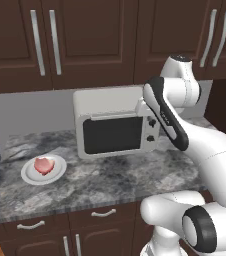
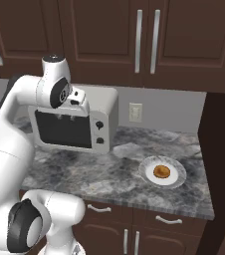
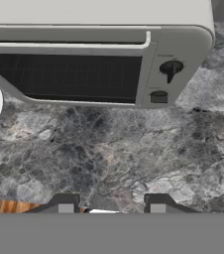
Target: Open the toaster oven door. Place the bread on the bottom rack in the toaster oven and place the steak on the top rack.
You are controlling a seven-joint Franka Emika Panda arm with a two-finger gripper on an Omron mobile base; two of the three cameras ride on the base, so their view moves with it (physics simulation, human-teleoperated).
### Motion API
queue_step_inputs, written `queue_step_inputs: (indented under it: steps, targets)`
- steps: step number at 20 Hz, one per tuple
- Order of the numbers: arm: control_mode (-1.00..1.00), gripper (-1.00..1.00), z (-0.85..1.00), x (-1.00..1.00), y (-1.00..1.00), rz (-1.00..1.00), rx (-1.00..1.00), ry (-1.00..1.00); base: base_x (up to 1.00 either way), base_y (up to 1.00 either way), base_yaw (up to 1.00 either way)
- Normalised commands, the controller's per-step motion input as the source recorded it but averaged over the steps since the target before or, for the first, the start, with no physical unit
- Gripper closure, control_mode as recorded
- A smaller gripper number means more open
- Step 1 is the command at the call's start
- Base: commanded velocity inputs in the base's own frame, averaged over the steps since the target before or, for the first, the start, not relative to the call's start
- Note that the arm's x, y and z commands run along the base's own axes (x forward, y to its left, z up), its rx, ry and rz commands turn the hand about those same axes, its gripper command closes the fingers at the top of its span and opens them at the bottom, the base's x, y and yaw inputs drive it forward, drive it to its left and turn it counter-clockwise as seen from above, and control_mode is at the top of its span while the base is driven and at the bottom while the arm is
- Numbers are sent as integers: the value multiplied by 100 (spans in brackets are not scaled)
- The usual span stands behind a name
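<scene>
The light grey toaster oven [image 1: 110, 102] [image 2: 102, 107] stands at the back of the counter. Its toaster oven door [image 1: 112, 135] [image 2: 64, 128] [image 3: 64, 77] is closed, with the bar handle [image 3: 69, 45] along its top edge. My gripper [image 2: 65, 118] [image 3: 111, 206] hangs just in front of and above that handle, open, with nothing between its fingers. To the oven's left the steak [image 1: 44, 165] lies on a white plate [image 1: 30, 175]. The bread [image 2: 162, 172] rests on another white plate [image 2: 147, 175] to the right. Faint grid lines show through the glass; I cannot tell the top rack from the bottom rack.
Two dark knobs [image 3: 171, 68] sit on the oven's right front panel. Dark wall cabinets [image 1: 85, 40] hang above the oven. Bare marble counter [image 1: 115, 175] lies in front of it. A dark tall unit [image 2: 221, 149] bounds the counter's right end.
</scene>
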Motion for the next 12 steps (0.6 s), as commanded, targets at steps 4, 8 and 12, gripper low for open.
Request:
queue_step_inputs:
  steps: [4,8,12]
  targets:
    - [100,-100,0,0,0,0,0,0,0,0,0]
    - [100,-100,0,0,0,0,0,0,0,0,0]
    - [100,-100,0,0,0,0,0,0,-1,0,0]
